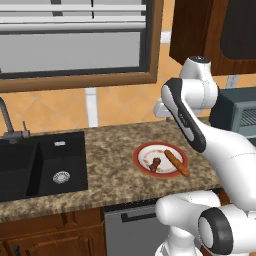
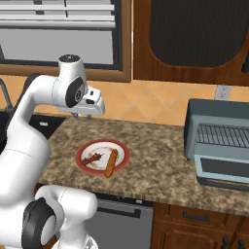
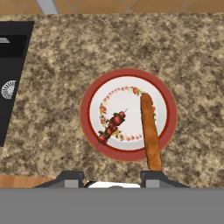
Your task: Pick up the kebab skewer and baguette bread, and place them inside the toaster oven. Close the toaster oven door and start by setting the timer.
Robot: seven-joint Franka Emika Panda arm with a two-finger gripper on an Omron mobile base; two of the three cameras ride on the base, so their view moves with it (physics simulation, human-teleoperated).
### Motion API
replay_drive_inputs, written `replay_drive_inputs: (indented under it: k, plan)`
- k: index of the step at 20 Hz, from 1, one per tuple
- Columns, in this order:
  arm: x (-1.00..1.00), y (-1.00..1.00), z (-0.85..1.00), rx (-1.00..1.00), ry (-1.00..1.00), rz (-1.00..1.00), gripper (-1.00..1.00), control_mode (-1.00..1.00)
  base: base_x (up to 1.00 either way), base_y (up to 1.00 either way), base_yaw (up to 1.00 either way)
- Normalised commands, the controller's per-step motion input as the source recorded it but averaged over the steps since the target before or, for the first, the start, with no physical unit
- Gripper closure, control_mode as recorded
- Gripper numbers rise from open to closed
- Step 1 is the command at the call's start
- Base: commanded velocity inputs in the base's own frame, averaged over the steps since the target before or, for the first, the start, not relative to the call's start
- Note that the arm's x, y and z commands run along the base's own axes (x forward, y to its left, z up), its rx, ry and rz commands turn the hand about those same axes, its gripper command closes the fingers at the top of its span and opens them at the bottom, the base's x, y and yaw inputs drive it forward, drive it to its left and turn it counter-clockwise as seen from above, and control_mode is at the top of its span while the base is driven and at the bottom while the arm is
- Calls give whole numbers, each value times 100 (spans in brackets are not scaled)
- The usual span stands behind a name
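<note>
gripper hovers above the plate, nothing in its grasp

the gripper (image 3: 112, 177) hangs over the speckled desk (image 3: 57, 87), its two fingers set apart with nothing between them. directly under it sits a red-rimmed plate (image 3: 85, 127). on the plate, the kebab skewer (image 3: 111, 127) lies at about 8 o'clock from the centre, tilted, dark reddish chunks along its stick. the baguette bread (image 3: 149, 131) lies at 3 o'clock, its lower end reaching past the rim onto the desk. skewer and loaf are near each other but apart. a black sink (image 1: 45, 165) lies well off at 9 o'clock. in the right base view the toaster oven (image 2: 219, 141) stands at 3 o'clock from the plate, well apart, the toaster oven door (image 2: 224, 170) dropped open, wire rack showing.
</note>
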Motion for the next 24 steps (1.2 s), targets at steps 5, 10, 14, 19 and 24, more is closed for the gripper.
replay_drive_inputs:
  k: [5,10,14,19,24]
  plan:
    - [0,0,0,0,0,0,-100,100,0,0,0]
    - [0,0,0,0,0,0,-100,100,0,-9,0]
    - [0,0,0,0,0,0,-100,100,0,-56,0]
    - [0,0,0,0,0,0,-100,100,0,-57,0]
    - [0,0,0,0,0,0,-100,100,0,-59,0]
